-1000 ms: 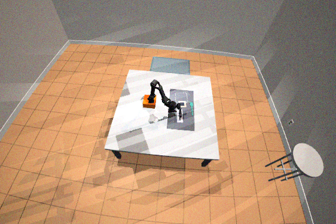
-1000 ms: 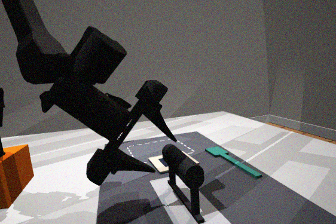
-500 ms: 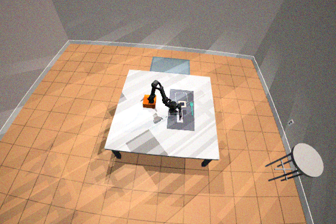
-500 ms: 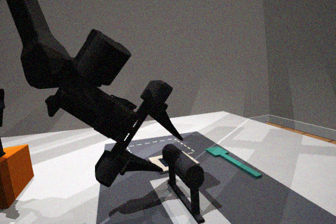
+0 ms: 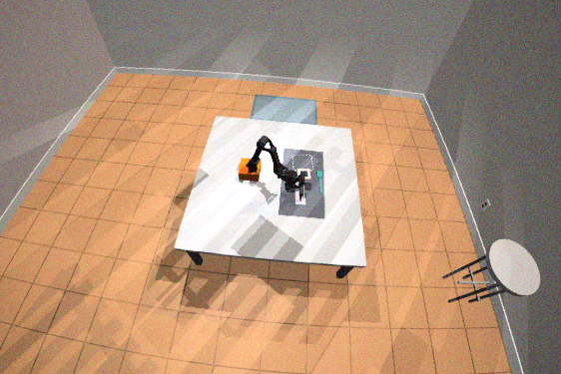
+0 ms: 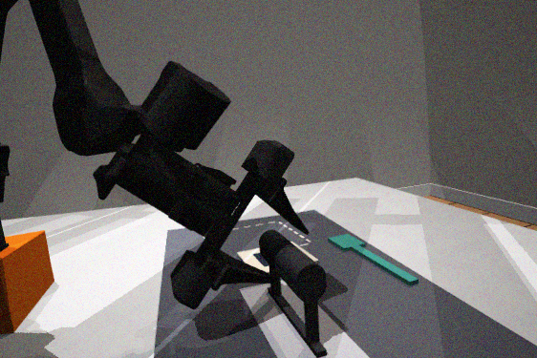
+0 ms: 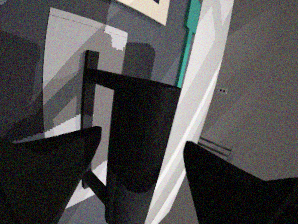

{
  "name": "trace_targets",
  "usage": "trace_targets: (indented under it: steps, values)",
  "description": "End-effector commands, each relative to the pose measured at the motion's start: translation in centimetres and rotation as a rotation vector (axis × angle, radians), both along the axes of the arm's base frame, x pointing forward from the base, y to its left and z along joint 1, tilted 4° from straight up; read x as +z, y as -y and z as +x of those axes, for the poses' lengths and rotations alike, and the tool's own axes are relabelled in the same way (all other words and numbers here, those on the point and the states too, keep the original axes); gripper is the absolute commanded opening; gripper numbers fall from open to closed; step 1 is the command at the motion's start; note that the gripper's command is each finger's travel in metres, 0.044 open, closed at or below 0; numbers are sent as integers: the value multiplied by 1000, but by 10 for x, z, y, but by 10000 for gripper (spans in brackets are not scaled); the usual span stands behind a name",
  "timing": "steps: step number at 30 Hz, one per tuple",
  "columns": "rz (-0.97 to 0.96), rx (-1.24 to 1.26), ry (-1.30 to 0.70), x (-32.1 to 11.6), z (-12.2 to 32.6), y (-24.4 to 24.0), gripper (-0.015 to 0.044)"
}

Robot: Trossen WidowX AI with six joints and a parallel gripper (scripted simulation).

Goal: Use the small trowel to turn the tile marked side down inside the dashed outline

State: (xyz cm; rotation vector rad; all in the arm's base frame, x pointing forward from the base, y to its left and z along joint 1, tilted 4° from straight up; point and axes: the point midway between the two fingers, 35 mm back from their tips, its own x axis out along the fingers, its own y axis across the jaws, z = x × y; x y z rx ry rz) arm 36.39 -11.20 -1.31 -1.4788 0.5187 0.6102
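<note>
My gripper [image 5: 300, 184] [image 6: 289, 256] [image 7: 143, 140] is open and tilted, its fingertips apart on either side of the trowel's raised handle, with nothing gripped. The trowel has a black round handle [image 5: 301, 193] [image 6: 294, 262] [image 7: 140, 117] on two posts above a flat pale blade [image 5: 299, 201] [image 7: 60, 55], which lies on the dark mat [image 5: 314, 208] [image 6: 406, 323]. The cream tile [image 5: 307, 171] [image 6: 249, 259] [image 7: 147, 10] lies flat beyond the trowel, a dark square showing on top. The dashed outline [image 5: 301, 155] is just behind the tile. The fingers partly hide the handle's surroundings.
A teal flat tool [image 5: 320, 183] [image 6: 382, 261] [image 7: 193, 19] lies along the mat's right side. An orange block [image 5: 250, 171] [image 6: 29, 270] sits at the arm's base on the white table [image 5: 220, 222]. A round stool [image 5: 514, 267] stands on the floor at the right.
</note>
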Motion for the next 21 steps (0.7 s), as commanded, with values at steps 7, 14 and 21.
trace_targets:
  steps: [7, 14, 21]
  values:
    - [4, -5, -6, -13, 10, -2, 300]
    - [4, -5, -6, -19, 15, -3, 274]
    - [4, -5, -6, -19, 15, -3, 149]
